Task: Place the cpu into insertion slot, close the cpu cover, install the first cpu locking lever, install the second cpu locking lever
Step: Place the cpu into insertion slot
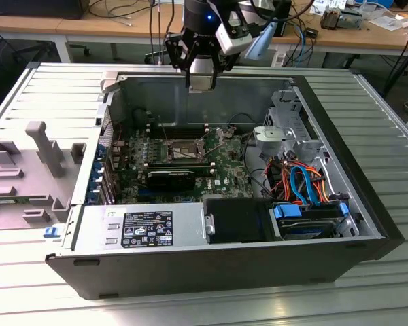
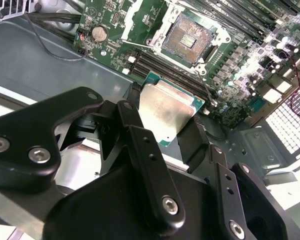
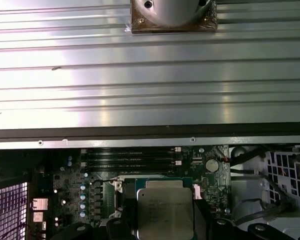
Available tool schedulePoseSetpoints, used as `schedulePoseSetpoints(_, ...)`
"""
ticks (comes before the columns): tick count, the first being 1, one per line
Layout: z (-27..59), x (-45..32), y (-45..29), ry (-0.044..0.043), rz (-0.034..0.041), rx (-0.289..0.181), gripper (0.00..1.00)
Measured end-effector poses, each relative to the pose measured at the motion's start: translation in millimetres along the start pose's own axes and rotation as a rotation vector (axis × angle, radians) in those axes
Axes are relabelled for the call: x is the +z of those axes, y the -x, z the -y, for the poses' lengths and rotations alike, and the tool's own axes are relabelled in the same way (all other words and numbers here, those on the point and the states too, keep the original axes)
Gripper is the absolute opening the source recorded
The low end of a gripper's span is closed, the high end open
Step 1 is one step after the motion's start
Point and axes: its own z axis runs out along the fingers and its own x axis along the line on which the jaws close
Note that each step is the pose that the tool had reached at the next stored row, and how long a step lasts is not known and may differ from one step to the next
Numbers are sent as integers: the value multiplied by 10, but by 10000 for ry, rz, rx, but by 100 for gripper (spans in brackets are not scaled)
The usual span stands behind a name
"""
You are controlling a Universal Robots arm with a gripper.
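At the exterior view's left we saw a grey plastic fixture [image 1: 37, 159] beside the open computer case [image 1: 211, 272]. Inside the case, the insertion slot [image 1: 184, 149] lay on the green board, its square window dark and unfilled. The gripper [image 1: 201, 80] hung over the case's far wall, its jaws clamped on two opposite edges of the cpu [image 1: 201, 84], which was well above the board. From the chip, the slot lay at about seven o'clock in the exterior view, and lower down. In the second wrist view the cpu [image 2: 166, 112] showed its metal top, with the slot [image 2: 189, 37] beyond it. Orange and blue cables [image 1: 302, 180] sat at about four o'clock from the slot.
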Motion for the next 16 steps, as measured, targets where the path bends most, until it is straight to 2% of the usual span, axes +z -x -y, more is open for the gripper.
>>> schedulePoseSetpoints(7, 12, 5, -10, -4, -2, -2, 55)
schedulePoseSetpoints(9, 54, 38, -88, -2, -1, -1, 55)
schedulePoseSetpoints(16, 59, 40, -99, -2, -1, -2, 55)
